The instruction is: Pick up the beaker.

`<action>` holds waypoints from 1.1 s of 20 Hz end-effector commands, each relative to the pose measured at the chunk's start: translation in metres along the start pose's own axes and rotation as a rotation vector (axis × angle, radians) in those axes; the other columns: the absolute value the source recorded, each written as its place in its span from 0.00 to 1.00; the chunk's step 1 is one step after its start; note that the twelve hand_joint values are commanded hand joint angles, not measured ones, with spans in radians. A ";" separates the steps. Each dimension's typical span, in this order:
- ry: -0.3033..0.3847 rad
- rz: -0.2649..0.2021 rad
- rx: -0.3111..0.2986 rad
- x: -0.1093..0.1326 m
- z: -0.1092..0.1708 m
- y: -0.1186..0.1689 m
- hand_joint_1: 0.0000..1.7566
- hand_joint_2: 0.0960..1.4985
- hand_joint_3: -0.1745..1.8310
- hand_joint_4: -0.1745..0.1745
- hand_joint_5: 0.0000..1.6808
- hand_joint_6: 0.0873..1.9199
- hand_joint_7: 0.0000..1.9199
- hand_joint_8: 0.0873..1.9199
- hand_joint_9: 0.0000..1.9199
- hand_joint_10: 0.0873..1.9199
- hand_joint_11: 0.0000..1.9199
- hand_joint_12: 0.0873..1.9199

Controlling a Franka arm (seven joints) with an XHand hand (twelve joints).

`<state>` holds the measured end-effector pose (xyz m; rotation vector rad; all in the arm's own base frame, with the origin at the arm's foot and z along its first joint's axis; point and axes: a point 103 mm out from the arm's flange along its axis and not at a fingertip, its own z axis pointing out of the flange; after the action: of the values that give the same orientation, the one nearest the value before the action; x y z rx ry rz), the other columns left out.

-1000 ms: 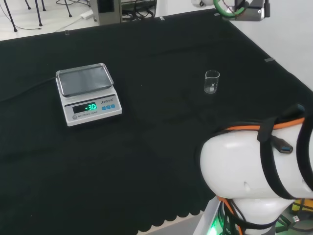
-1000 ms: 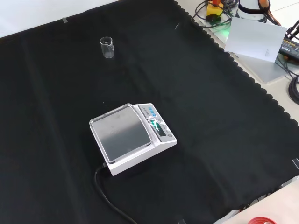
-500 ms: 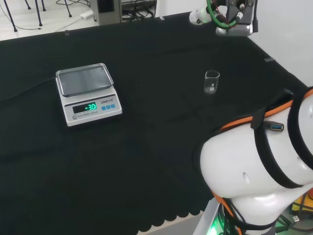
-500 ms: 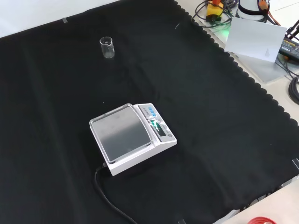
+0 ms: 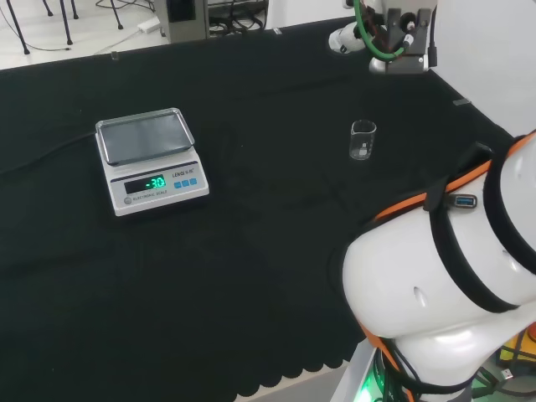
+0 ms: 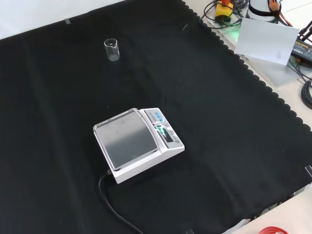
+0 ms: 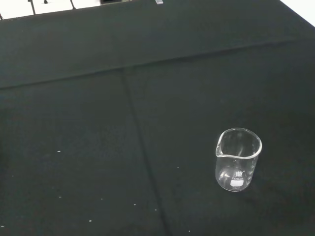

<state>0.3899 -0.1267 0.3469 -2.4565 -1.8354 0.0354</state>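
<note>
Bench: black cloth (image 6: 229, 146) covers the whole work surface, with a scalloped edge along its near side in the head view.
Beaker: the small clear glass beaker (image 5: 363, 140) stands upright on the cloth, alone and touched by nothing; it looks empty. In the front view the beaker (image 6: 111, 49) sits toward the top left; in the wrist view the beaker (image 7: 237, 159) shows its spout and a small printed patch on its wall.
Hand: at the top of the head view a white and dark part of the hand (image 5: 394, 33) hangs in the air, with a green cable looped round it, higher in that view than the beaker and a little to its right, well clear of the glass. I cannot tell from here whether its fingers are spread or curled.
Arm: the big white link (image 5: 444, 301) with black straps and an orange cable fills the lower right of the head view.
Scale: a white electronic scale (image 5: 149, 160) with a grey metal pan and a lit green display sits well apart from the beaker, to the left in the head view; a black cord (image 6: 114, 207) runs from it in the front view.
</note>
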 end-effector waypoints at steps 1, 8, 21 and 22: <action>-0.014 0.022 0.062 -0.023 0.046 0.027 0.43 0.71 0.00 0.40 0.21 0.00 0.12 0.32 0.20 0.38 0.01 0.75; -0.044 0.027 0.114 -0.032 0.074 0.050 0.44 0.67 0.00 0.40 0.21 0.00 0.11 0.32 0.20 0.38 0.01 0.75; -0.041 0.043 0.227 -0.045 0.122 0.075 0.45 0.63 0.00 0.40 0.18 0.00 0.03 0.31 0.12 0.39 0.00 0.73; -0.036 0.041 0.230 -0.045 0.125 0.075 0.45 0.63 0.00 0.40 0.18 0.00 0.04 0.31 0.12 0.39 0.00 0.73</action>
<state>0.4369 -0.1794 0.2283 -2.3646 -1.7059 0.2820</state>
